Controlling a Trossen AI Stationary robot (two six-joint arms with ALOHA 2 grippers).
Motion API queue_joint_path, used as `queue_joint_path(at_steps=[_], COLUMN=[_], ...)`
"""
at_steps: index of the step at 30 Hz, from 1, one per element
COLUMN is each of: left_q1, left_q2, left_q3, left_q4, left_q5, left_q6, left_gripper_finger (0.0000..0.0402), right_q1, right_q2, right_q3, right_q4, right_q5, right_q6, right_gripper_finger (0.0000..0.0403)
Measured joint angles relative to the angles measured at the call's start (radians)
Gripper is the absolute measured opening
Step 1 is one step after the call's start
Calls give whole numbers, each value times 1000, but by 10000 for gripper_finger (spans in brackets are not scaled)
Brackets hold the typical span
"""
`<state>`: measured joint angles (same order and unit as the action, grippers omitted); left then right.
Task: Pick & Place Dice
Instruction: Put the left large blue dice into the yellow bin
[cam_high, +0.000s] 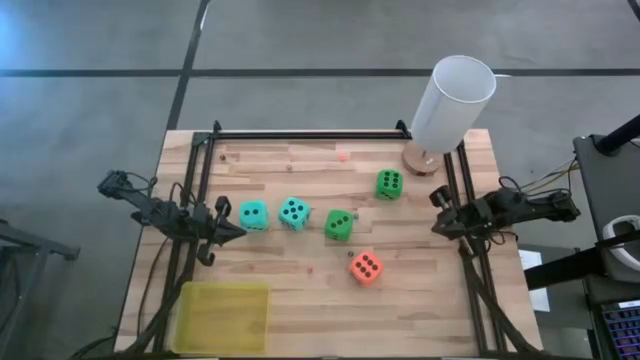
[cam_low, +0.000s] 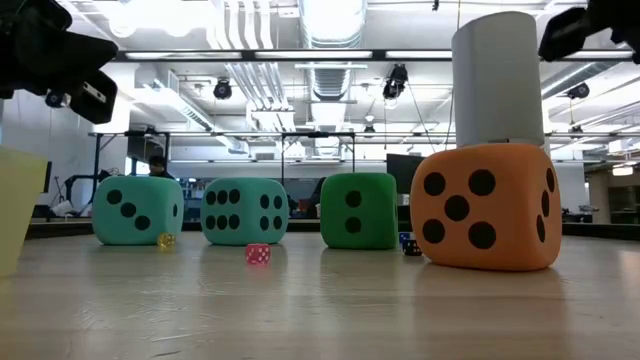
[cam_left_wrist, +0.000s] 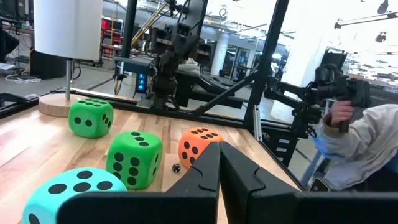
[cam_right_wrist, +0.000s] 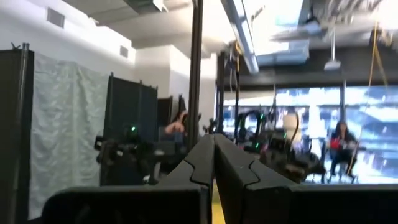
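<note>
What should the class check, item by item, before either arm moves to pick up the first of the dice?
1. Left gripper jaws open for a pick: not ok, shut.
2. Right gripper jaws open: not ok, shut.
3. All five dice on the table: ok; teal dice, green dice, orange-red die.
4. Dice unstacked: ok.
5. Yellow tray reachable: cannot tell.

A white cylinder (cam_high: 452, 103) stands upright on a round wooden base (cam_high: 421, 159) at the wooden table's (cam_high: 300, 310) far right corner. A yellow tray (cam_high: 222, 317) lies at the near left edge.
</note>
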<state>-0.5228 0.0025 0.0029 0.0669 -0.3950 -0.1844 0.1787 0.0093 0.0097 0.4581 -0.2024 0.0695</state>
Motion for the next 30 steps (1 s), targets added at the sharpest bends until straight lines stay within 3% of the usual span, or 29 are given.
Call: queue_joint_path(at_steps=[8,16,30], left_q1=[0,0,0], left_q2=[0,0,0], left_q3=[0,0,0], left_q4=[0,0,0], left_q5=[0,0,0], left_q6=[0,0,0], left_gripper_finger=[8,8,8], right_q1=[0,0,0], right_q2=[1,49,323], right_q3=[44,187,520], right_q4=[26,-89,-523], right_q5=[36,101,101], right_q6=[-132,-175,-79], right_gripper_finger=[8,8,8])
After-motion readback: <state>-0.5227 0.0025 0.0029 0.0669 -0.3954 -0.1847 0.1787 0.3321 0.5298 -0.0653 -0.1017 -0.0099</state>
